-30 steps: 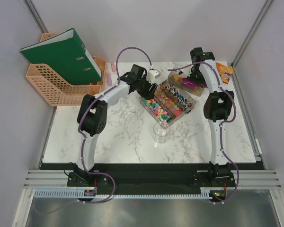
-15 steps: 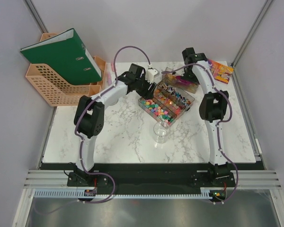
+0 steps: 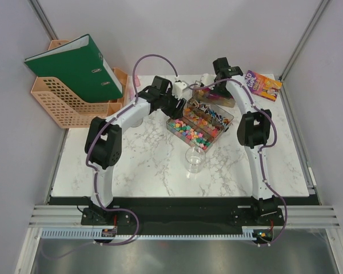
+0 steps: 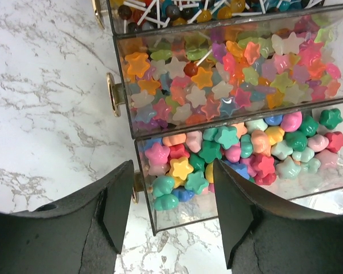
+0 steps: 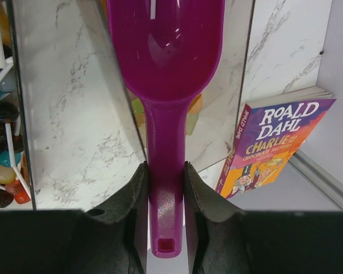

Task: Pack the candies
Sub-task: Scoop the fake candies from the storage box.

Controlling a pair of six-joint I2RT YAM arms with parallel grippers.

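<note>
The candies (image 4: 217, 148) are small pink, green, yellow, orange and blue star shapes. They fill compartments of a clear tray (image 4: 146, 188), which also shows in the top view (image 3: 190, 132). My left gripper (image 4: 171, 211) is open, and the tray's near corner stands between its jaws. My right gripper (image 5: 166, 171) is shut on the handle of the purple scoop (image 5: 166, 45). The scoop's bowl holds a lollipop and hangs over a bare clear compartment (image 5: 74, 114). A few yellow and orange sweets (image 5: 193, 107) show under the scoop's neck. In the top view the right gripper (image 3: 210, 90) is at the trays' far end.
A small clear round jar (image 3: 195, 160) stands in front of the trays. A Roald Dahl book (image 5: 274, 148) lies at the back right corner. Lollipops (image 5: 3, 114) fill another compartment. An orange file rack (image 3: 63, 103) with a green binder (image 3: 74, 65) stands at the back left.
My right arm has swung left along the table's back with the scoop, uncovering the book. The left arm and the trays have shifted slightly left.
</note>
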